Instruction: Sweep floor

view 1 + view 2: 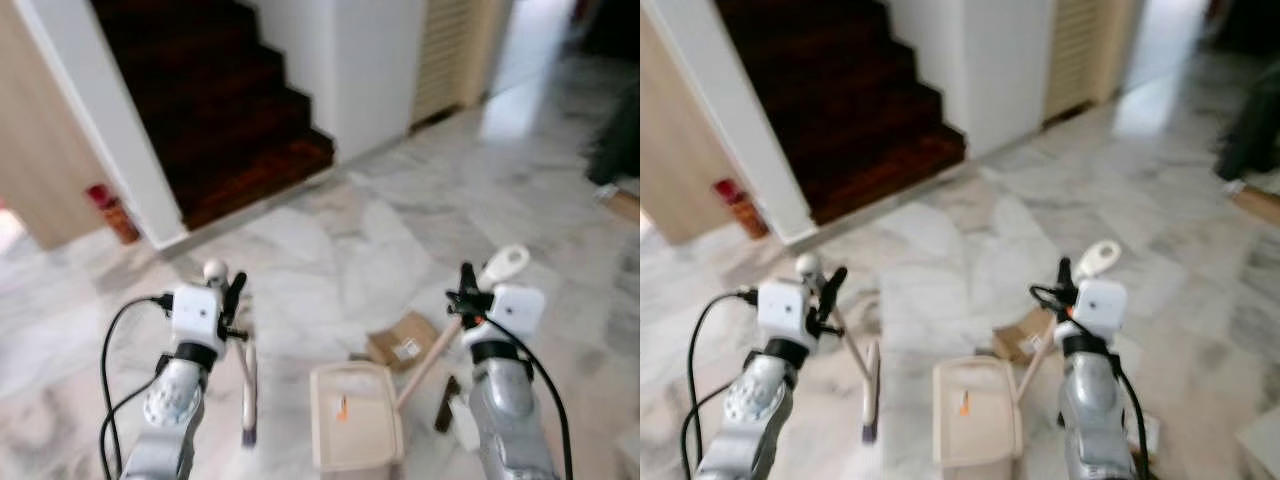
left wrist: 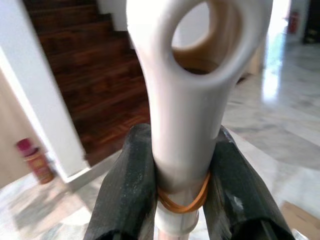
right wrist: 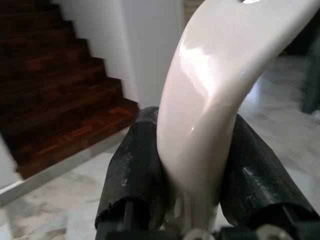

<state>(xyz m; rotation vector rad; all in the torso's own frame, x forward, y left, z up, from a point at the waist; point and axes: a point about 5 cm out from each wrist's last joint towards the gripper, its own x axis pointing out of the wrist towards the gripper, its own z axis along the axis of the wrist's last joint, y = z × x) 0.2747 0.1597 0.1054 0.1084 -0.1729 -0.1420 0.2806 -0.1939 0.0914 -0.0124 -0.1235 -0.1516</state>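
Note:
My left gripper (image 1: 229,300) is shut on the cream handle of a small broom (image 1: 246,375), whose dark bristles rest on the marble floor (image 1: 330,250). The left wrist view shows both fingers (image 2: 127,175) clamped on the looped handle end (image 2: 195,75), with a rubber band just below. My right gripper (image 1: 467,295) is shut on the long handle (image 1: 503,264) of a cream dustpan (image 1: 355,418), which sits on the floor between my arms. In the right wrist view the fingers (image 3: 135,170) press against the curved handle (image 3: 215,75). A flattened brown cardboard piece (image 1: 404,340) lies just beyond the pan.
A dark wooden staircase (image 1: 220,110) rises ahead on the left, beside a white wall block (image 1: 370,70). A red canister (image 1: 112,212) stands at the stair's left corner. A dark bulky object (image 1: 615,140) and a brown board (image 1: 622,203) lie far right.

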